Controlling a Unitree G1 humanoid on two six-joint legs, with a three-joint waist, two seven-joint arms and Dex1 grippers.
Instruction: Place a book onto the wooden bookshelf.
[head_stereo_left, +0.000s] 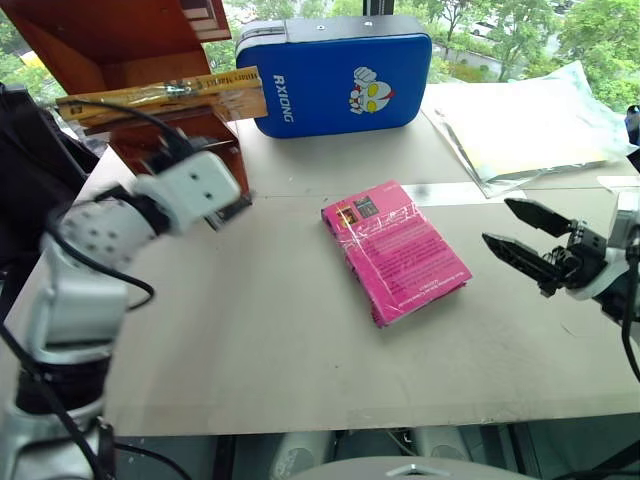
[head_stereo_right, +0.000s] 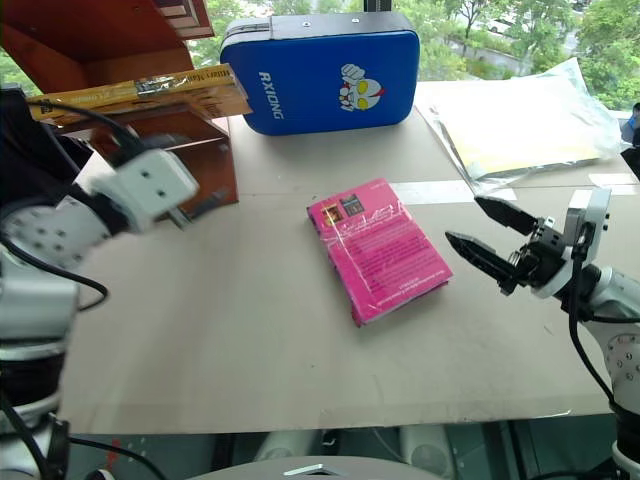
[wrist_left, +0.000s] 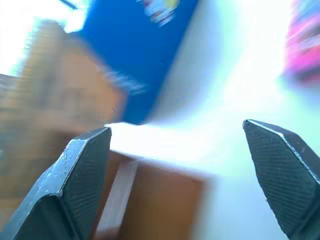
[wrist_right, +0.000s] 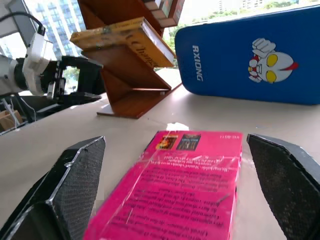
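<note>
The yellow-orange book (head_stereo_left: 160, 97) lies flat on a ledge of the reddish-brown wooden bookshelf (head_stereo_left: 110, 40) at the table's far left, one end jutting out toward the blue case. No gripper touches it. My left gripper (wrist_left: 176, 126) is open and empty, just in front of and below that ledge, close to the shelf's lower box. In the right wrist view the same left gripper (wrist_right: 75, 82) hangs beside the shelf. At the table's right side my right gripper (head_stereo_left: 496, 221) is open with nothing in it, pointing toward the pink book.
A magenta-pink paperback (head_stereo_left: 395, 250) in plastic wrap lies in the middle of the table. A blue zippered case (head_stereo_left: 335, 72) stands at the back, next to the shelf. A clear plastic sleeve with papers (head_stereo_left: 530, 125) lies at the back right.
</note>
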